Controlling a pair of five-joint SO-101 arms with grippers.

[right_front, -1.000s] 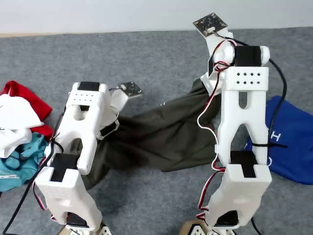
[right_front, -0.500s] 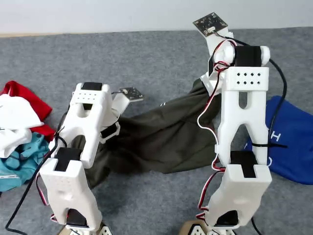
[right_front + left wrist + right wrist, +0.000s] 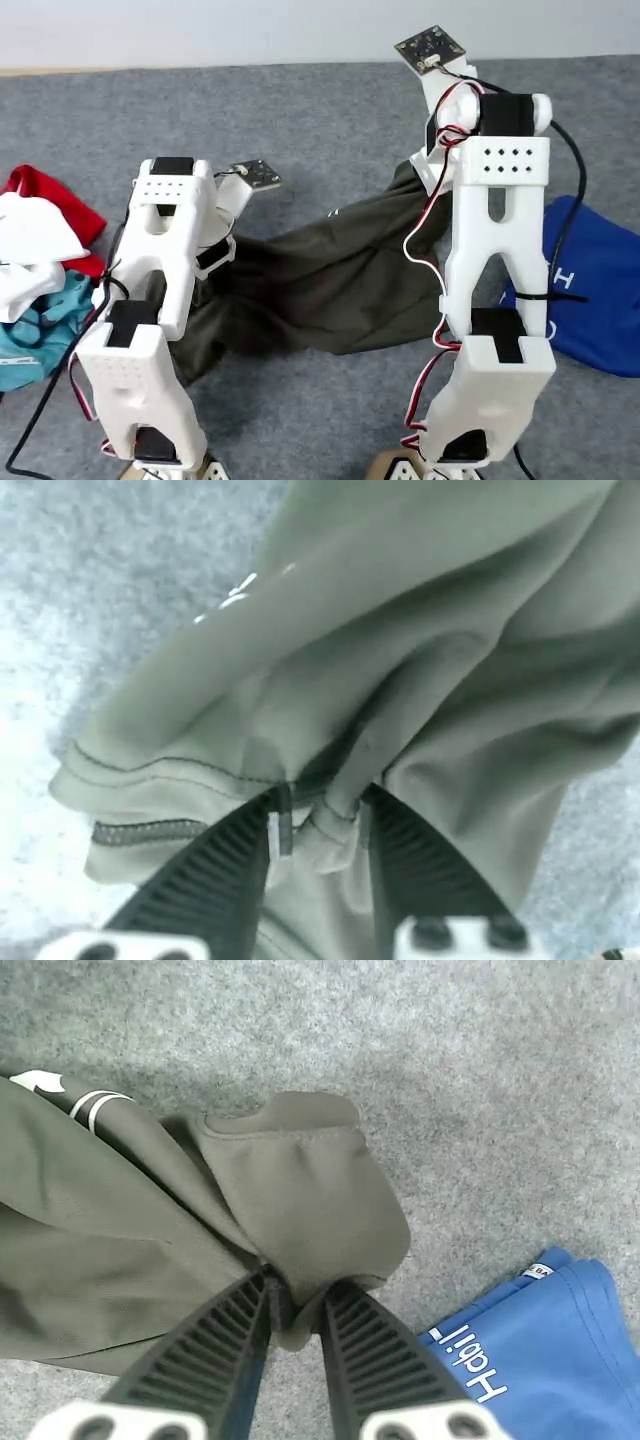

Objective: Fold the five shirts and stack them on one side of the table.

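While the right end of the olive shirt (image 3: 330,280) is held, the one change is on the left: over the last second the left gripper has come part open, loosening its hold on its end of the cloth. The right arm (image 3: 497,250) has not moved. The left gripper (image 3: 318,820) is part open around a bunched hem fold. The right gripper (image 3: 297,1305) is clamped on a rounded flap of the same shirt, possibly a sleeve. The olive shirt lies mid-table (image 3: 300,110), stretched from about 8 o'clock up to 1 o'clock, rumpled and not flat. The blue shirt (image 3: 600,290) sits at 3 o'clock, just beside the olive one's right end and partly under the right arm. The red shirt (image 3: 60,205), white shirt (image 3: 30,235) and teal shirt (image 3: 35,330) are heaped together at 9 o'clock, unfolded. My read is that the left gripper opened to take a new hold and spread the shirt. This looks like the spreading step, with no fold made yet. The task looks early, with the 9 o'clock heap untouched. If the left grip closes only on bunched cloth, the shirt may not open flat.
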